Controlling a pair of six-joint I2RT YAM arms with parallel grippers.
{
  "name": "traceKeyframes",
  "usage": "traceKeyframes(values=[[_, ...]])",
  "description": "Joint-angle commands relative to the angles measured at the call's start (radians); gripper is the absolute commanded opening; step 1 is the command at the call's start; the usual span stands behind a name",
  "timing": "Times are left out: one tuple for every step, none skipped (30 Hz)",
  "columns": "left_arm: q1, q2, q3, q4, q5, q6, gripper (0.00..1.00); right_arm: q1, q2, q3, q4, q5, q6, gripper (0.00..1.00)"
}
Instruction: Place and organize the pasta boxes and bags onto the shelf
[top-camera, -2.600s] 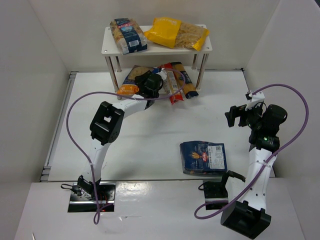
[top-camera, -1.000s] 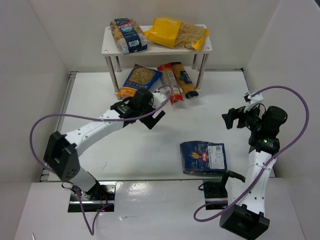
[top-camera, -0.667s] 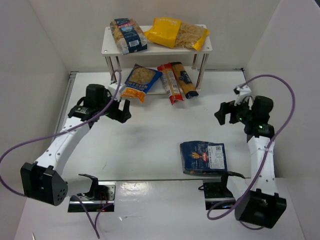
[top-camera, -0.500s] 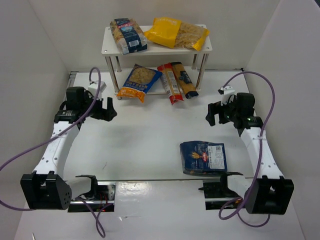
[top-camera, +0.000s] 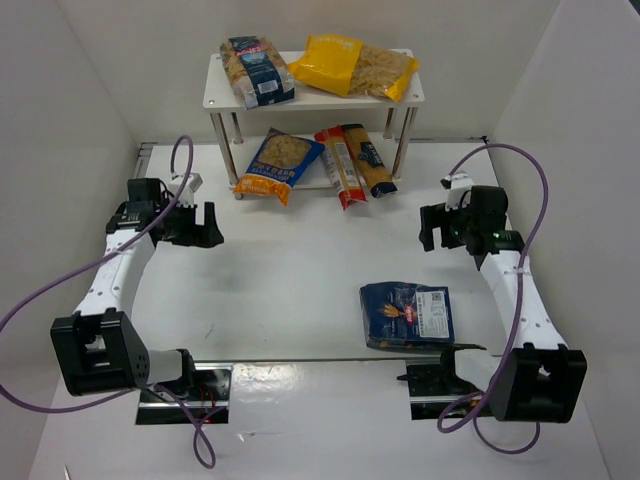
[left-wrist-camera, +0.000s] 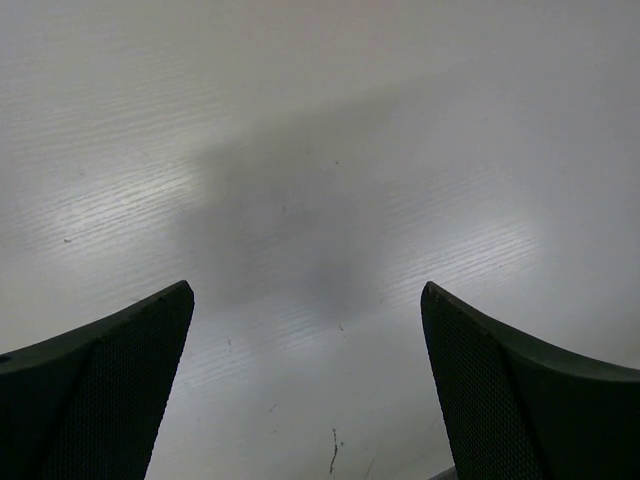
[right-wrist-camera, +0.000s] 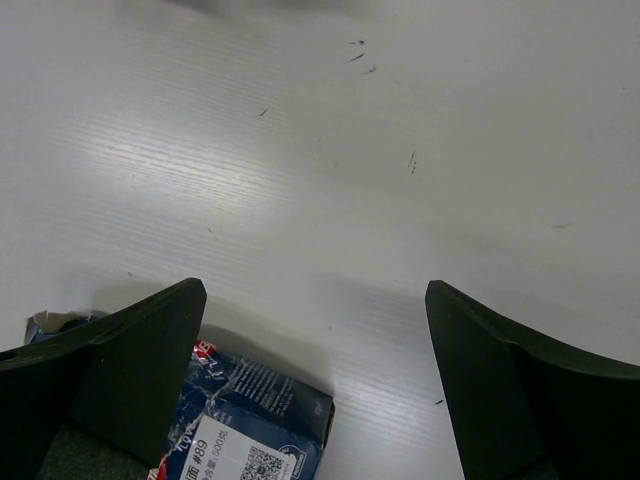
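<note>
The white shelf stands at the back. Its top tier carries a blue-labelled clear bag and a yellow bag. On the lower tier a blue-and-orange bag and the long red and orange packets jut out over the front edge. A flat dark blue pack lies on the table at the front right, its corner in the right wrist view. My left gripper hangs open over bare table at the left. My right gripper is open, just behind the dark blue pack.
White walls close in the table on the left, back and right. A purple cable loops off each arm. Both arm bases sit at the near edge.
My left arm has pulled back from the shelf's lower tier to the far left, leaving the blue-and-orange bag there. The right gripper has swung slightly left. The left gripper has opened fully; the right stays open.
</note>
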Motion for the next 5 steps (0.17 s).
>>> traceKeyframes(values=[[0.002,0.012,0.041,-0.004,0.008,0.027,1.0,0.006,0.005,0.028,0.008,0.022,0.016,0.99],[0.002,0.012,0.041,-0.004,-0.004,0.027,1.0,0.006,0.017,0.037,0.008,0.022,0.005,0.99],[0.002,0.012,0.041,0.007,-0.004,0.027,1.0,0.006,0.028,0.037,-0.004,0.012,0.005,0.99],[0.002,0.012,0.041,0.007,-0.015,0.027,1.0,0.006,0.028,0.046,-0.004,0.012,0.005,0.99],[0.002,0.012,0.041,0.017,-0.015,0.027,1.0,0.006,0.028,0.046,-0.004,0.001,-0.004,0.99]])
